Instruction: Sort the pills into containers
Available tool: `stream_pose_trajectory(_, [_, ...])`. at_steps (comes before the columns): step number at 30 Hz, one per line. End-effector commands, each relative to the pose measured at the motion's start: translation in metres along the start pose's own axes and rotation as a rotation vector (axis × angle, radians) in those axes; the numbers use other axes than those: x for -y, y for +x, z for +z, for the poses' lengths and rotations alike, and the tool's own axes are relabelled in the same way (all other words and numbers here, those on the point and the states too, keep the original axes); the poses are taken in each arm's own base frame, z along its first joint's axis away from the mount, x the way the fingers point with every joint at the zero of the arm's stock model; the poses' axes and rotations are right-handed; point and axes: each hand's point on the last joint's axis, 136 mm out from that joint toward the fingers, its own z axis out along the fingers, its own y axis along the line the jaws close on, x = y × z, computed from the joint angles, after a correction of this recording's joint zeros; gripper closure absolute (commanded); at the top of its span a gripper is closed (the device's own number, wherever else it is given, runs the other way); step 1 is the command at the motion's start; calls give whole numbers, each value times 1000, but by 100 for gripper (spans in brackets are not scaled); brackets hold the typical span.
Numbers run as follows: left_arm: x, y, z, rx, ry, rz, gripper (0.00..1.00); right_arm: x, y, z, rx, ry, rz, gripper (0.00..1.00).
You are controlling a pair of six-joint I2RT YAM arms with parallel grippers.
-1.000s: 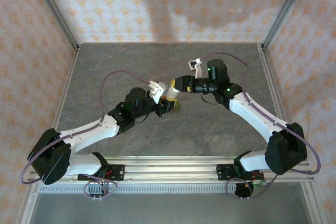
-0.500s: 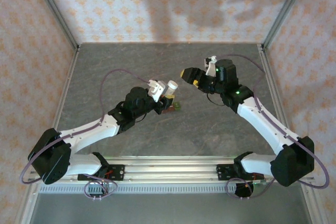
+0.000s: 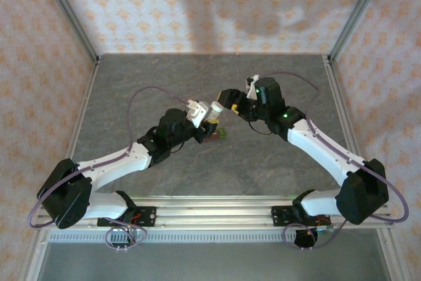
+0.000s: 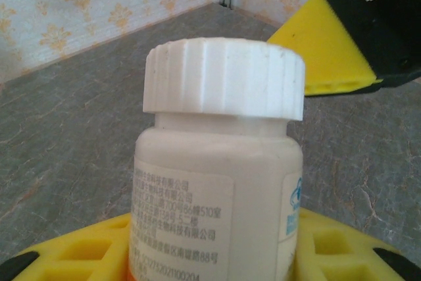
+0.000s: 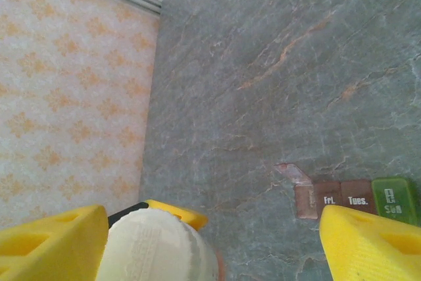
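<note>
My left gripper (image 4: pixel 217 258) is shut on a white pill bottle (image 4: pixel 220 189), holding it upright by its lower body; its ribbed white cap (image 4: pixel 223 77) is on. In the top view the bottle (image 3: pixel 214 108) is above the table's middle. My right gripper (image 3: pixel 229 99) stands open right next to the cap. In the right wrist view the cap (image 5: pixel 154 248) lies just inside that gripper's (image 5: pixel 214 228) left finger. The containers (image 5: pixel 355 197), a brownish-red strip with a green end, lie on the table below, one small lid flipped open. Pills are hidden.
The grey stone-patterned table (image 3: pixel 151 90) is walled by patterned panels on three sides. The container strip (image 3: pixel 219 135) lies just in front of the left gripper. Both arms meet near the table's middle.
The right gripper let go of the bottle's cap, opened wider and drew back up and right, then came back close beside the cap. The left arm kept the bottle still.
</note>
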Motion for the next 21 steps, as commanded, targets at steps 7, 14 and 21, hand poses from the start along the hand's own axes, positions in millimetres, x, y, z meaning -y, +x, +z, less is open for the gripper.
stream_pose_trajectory(7, [1, -22, 2, 52, 0, 20, 100, -33, -7, 9, 32, -67, -38, 19])
stream_pose_trajectory(14, [1, -24, 2, 60, -1, 20, 100, -34, 4, 14, 1, -70, -49, 26])
stream_pose_trajectory(21, [-2, -29, 0, 84, -20, 10, 100, -21, 13, 17, -15, -49, -69, 54])
